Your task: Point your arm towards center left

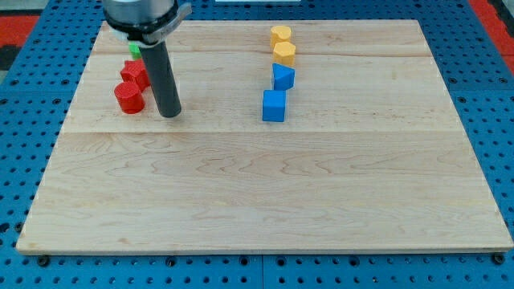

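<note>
The arm comes down from the view's top left, its grey housing cut off by the frame edge, and the dark rod stands almost upright with a slight lean. My tip (169,113) rests on the wooden board (265,201) in its upper left part, toward the view's left edge and somewhat above the board's middle height. There are no fingers here to spread or close; the arm ends only in this plain rod.

Just to the view's left of my tip stands a red cylinder (128,97), close but with a sliver of board between them. Up and left of my tip lies a second red block (134,74), touching the cylinder; its exact shape I cannot make out. Behind the rod, further toward the view's top, a green block (135,49) peeks out, mostly hidden.

Well to the view's right of my tip sits a blue cube (274,105). Above it is a blue block (283,77) with angled faces, then a yellow block (284,54) and a yellow heart-shaped block, forming a near-vertical line.

No containers appear on the board.
</note>
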You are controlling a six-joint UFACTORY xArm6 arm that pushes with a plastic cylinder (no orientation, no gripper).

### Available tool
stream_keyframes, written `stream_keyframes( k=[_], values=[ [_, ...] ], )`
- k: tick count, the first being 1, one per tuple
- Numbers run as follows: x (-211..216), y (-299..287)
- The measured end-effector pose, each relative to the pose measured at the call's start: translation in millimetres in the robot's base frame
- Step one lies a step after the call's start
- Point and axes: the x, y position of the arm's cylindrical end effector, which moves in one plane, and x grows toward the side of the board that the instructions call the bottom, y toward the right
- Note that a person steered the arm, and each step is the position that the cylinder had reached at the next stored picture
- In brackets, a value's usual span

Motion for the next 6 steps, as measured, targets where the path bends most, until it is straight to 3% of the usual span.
stream_keyframes(
  k=[2, 3, 5, 6],
  values=[
    [67, -24],
    [47, -52],
    [-51, -145],
    [-133, -145]
  ],
)
